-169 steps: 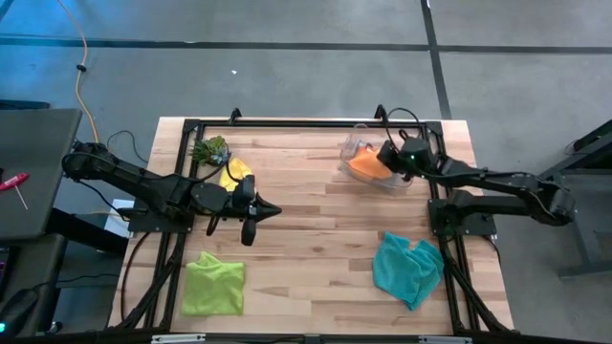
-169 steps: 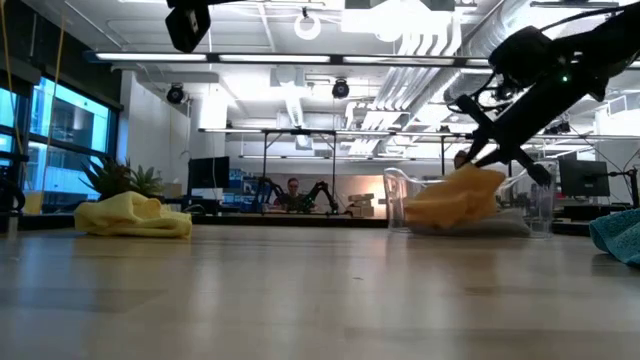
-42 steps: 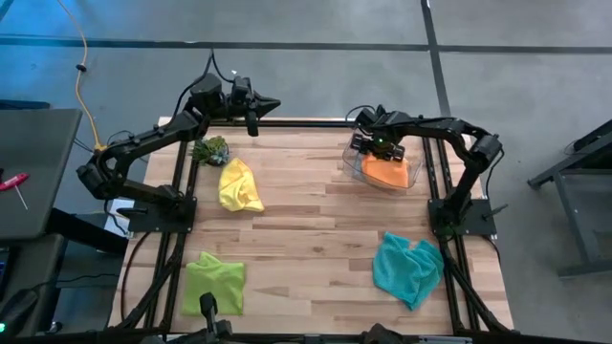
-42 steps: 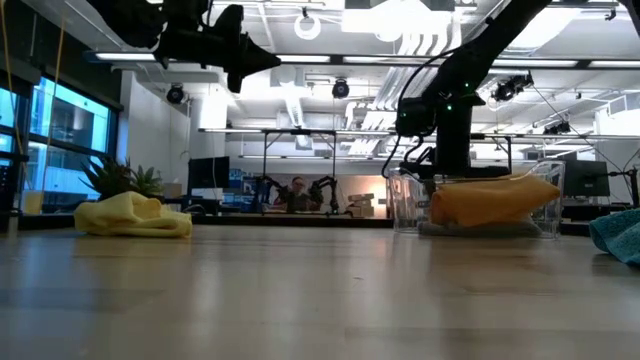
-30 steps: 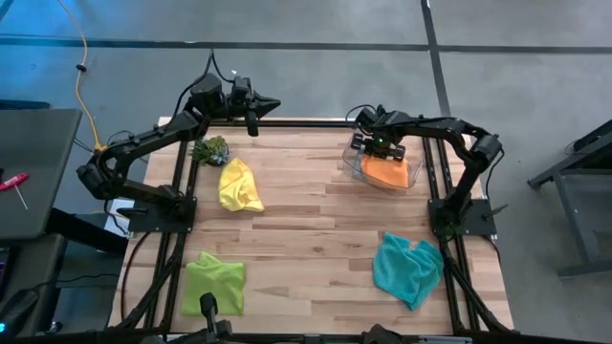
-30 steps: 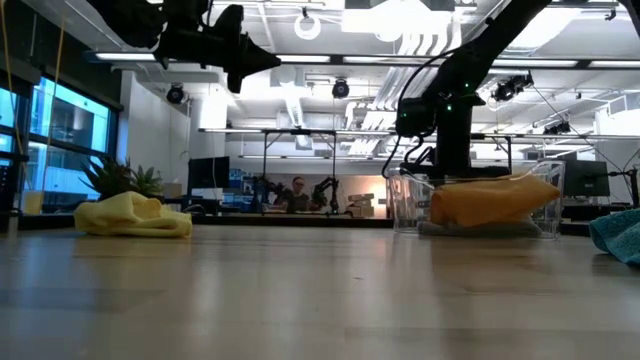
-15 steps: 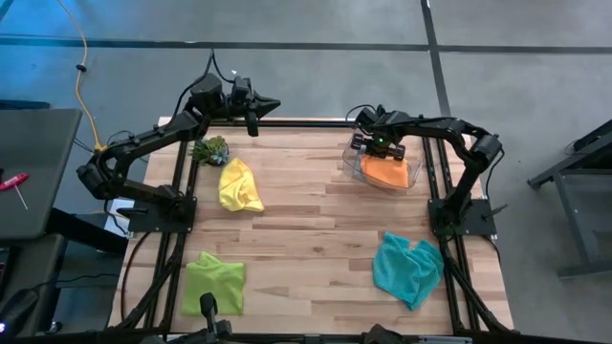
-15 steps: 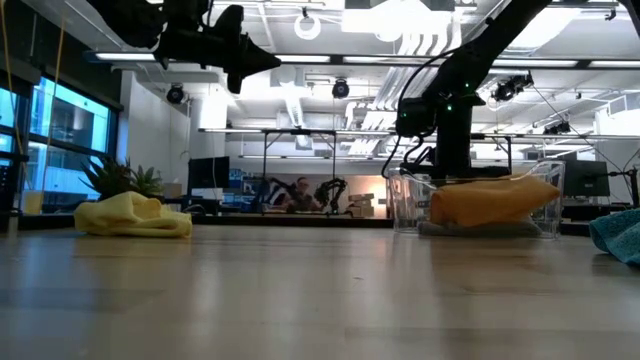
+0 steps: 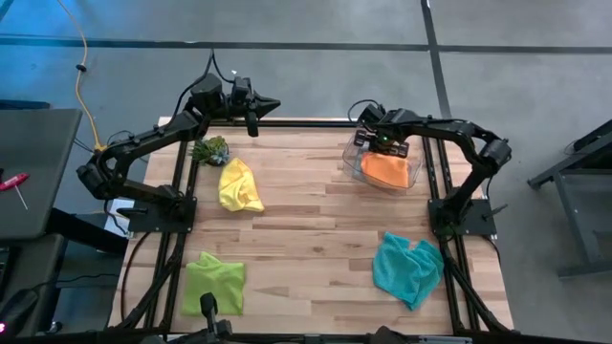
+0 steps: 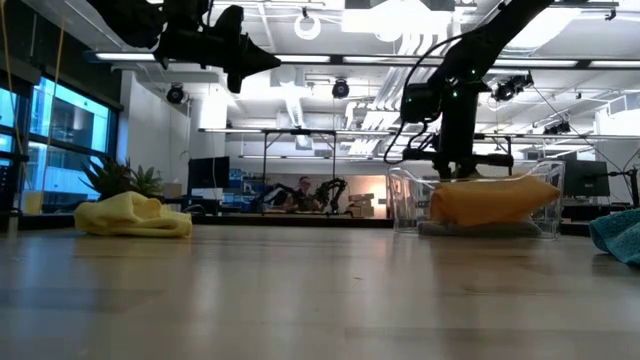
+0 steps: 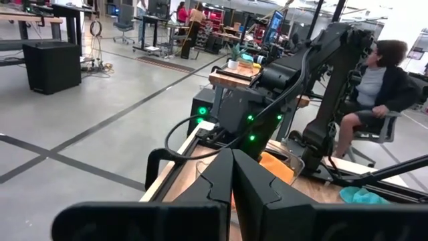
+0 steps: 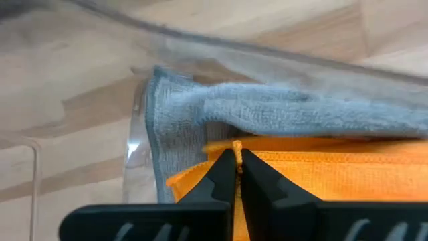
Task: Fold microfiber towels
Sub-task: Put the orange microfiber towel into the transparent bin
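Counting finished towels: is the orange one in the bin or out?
In: the orange towel lies inside the clear bin, atop a grey towel.

Since a second ago the right gripper (image 9: 374, 136) has closed its fingers on the edge of the orange towel (image 9: 390, 170) in the bin (image 9: 350, 158), at two o'clock on the table.

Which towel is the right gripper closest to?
The orange towel, lying on the grey towel in the clear bin. The right gripper is shut on its edge; the other towels lie on the open table.
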Robot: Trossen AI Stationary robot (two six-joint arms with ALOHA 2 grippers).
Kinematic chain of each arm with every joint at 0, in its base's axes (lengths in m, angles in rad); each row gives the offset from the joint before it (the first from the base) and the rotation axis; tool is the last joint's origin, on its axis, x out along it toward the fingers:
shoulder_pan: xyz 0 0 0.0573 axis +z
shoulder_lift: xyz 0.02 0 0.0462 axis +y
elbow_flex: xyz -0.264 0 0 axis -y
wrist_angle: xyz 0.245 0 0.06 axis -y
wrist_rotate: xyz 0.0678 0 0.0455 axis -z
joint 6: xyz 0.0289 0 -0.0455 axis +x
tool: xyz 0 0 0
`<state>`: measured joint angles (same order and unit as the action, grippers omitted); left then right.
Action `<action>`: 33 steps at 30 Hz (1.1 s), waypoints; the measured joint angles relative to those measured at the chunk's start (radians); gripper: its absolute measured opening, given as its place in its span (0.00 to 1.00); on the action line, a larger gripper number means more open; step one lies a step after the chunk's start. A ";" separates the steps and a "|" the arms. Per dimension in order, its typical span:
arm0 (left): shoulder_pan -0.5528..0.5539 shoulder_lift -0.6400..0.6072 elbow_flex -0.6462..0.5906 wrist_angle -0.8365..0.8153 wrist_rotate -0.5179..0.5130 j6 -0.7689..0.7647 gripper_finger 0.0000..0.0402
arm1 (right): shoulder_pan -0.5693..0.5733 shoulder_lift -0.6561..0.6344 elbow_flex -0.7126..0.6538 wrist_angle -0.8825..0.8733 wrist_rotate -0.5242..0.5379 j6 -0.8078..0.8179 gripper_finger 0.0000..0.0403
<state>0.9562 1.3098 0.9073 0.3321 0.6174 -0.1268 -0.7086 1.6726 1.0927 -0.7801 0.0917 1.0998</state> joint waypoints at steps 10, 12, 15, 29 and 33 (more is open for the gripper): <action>0.000 0.000 0.000 -0.029 0.000 0.000 0.00 | -0.004 0.041 0.000 0.052 -0.051 -0.006 0.11; 0.000 0.000 0.000 -0.029 0.000 0.000 0.00 | -0.004 0.041 0.000 0.069 -0.056 -0.008 0.19; 0.000 0.000 0.000 -0.029 0.000 0.000 0.00 | -0.004 0.041 0.000 0.061 -0.059 -0.008 0.33; 0.000 0.000 0.000 -0.029 0.000 0.000 0.00 | -0.005 0.041 0.000 0.029 0.006 0.107 0.45; 0.000 0.000 0.000 -0.029 0.000 0.000 0.00 | -0.006 0.062 -0.001 0.011 0.015 0.131 0.44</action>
<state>0.9558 1.3098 0.9070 0.3027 0.6178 -0.1270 -0.7144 1.7341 1.0916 -0.7691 0.1067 1.2307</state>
